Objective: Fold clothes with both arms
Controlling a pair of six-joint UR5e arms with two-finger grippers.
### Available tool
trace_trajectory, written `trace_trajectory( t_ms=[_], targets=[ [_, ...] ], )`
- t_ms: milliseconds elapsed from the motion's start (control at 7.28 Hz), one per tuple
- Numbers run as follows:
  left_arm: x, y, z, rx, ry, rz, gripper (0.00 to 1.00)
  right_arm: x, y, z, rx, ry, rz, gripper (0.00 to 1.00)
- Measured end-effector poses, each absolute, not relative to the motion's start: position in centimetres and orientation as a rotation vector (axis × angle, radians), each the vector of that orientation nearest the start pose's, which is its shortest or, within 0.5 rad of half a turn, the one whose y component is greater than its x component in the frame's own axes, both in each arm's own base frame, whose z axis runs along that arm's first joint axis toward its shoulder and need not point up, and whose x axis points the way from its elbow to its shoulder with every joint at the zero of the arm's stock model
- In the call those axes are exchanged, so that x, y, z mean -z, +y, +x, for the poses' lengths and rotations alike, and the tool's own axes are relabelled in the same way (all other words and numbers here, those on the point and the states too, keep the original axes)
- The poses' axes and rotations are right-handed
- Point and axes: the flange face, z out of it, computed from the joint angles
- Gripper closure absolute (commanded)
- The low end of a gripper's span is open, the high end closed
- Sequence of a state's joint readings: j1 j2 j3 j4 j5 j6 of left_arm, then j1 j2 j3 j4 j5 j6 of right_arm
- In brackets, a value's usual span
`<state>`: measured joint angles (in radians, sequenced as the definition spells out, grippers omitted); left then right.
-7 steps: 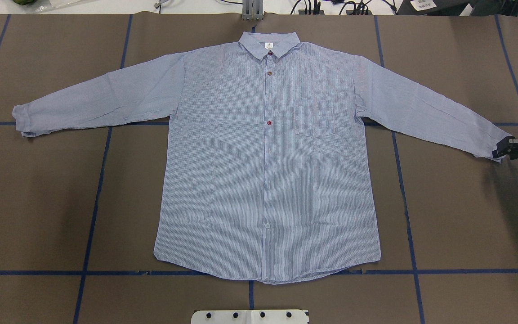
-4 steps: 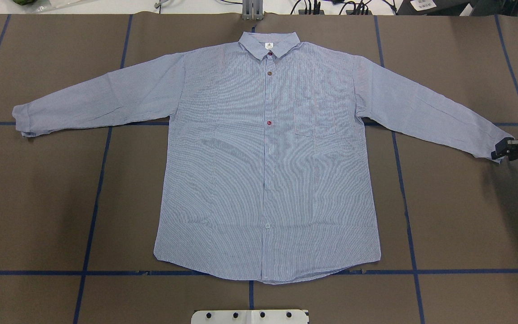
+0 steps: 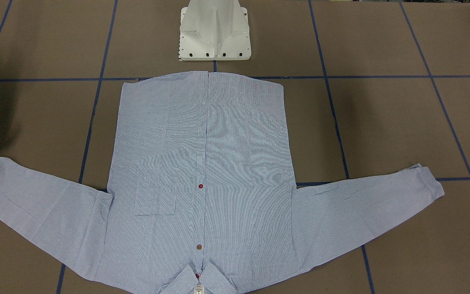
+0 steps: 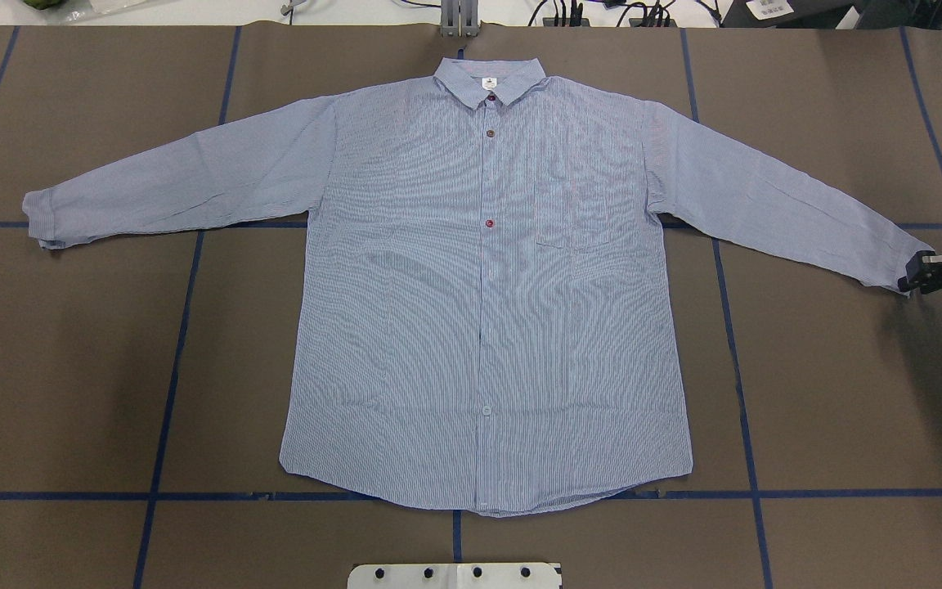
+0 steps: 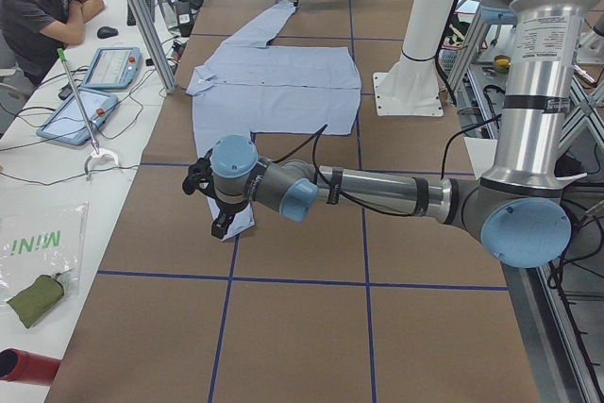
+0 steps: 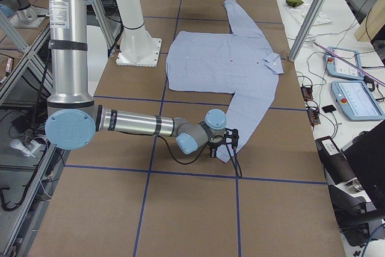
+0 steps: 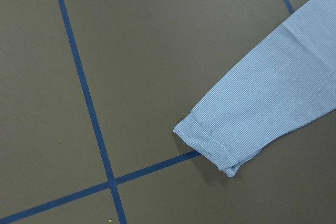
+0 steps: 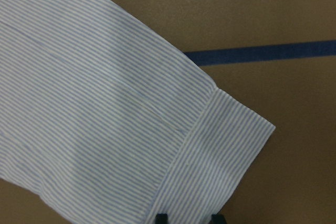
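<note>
Currently the striped button-up shirt lies front up and fully spread on the brown-covered table. It is buttoned, with the collar at the edge far from the robot and the hem nearest the white pedestal base. The chest pocket is flat. One sleeve runs out to each side. No fold made yet. Reading: this layout puts a cuff within reach of each arm, so the sleeves can come in over the body first.

Right-side cuff: flat on the table, just past a blue tape line. The right gripper sits low at the cuff's end, touching or all but touching the edge. Its wrist view shows two black fingertips set apart, with the cuff's corner at the gap. Jaws are parted and not closed on cloth, as far as I can see. Judged step: lining up to pinch this cuff.

Left-side cuff: flat, slightly rumpled at one corner, beside a tape crossing. The left gripper shows only in the side view, above that cuff. Its wrist camera looks down on the cuff from some height and catches no fingers. Jaw opening: cannot tell.

Risk note: the cloth looks thin and lies tight to the table, so a pinch may take only the upper layer or slide off the edge.

Surroundings: a seated person and tablets at the bench beyond the collar side.
</note>
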<state>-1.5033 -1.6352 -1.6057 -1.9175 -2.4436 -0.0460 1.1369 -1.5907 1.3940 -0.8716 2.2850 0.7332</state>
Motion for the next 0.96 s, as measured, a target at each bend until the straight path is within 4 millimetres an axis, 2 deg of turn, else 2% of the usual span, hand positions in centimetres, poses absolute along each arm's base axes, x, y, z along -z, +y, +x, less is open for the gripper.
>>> trace_trajectory(
  t_ms=[137, 412, 549, 824, 962],
  targets=[
    [-56.23, -53.78, -2.08, -0.215, 0.881, 0.368, 0.00, -67.99, -48.31, -14.32, -0.110, -0.860, 0.009, 0.81],
    [-56.21, -53.80, -2.08, -0.214, 0.881, 0.368, 0.00, -67.64, -48.49, -13.72, -0.119, -0.870, 0.010, 0.81],
    [-56.16, -53.80, -2.07, -0.214, 0.881, 0.369, 0.00, -67.63, -48.50, -13.67, -0.120, -0.871, 0.010, 0.77],
    [-56.11, -53.82, -2.07, -0.213, 0.881, 0.369, 0.00, -67.67, -48.44, -13.99, -0.115, -0.866, 0.009, 0.44],
    [-56.08, -53.83, -2.07, -0.213, 0.881, 0.370, 0.00, -67.67, -48.46, -14.41, -0.111, -0.861, 0.005, 0.42]
  ],
)
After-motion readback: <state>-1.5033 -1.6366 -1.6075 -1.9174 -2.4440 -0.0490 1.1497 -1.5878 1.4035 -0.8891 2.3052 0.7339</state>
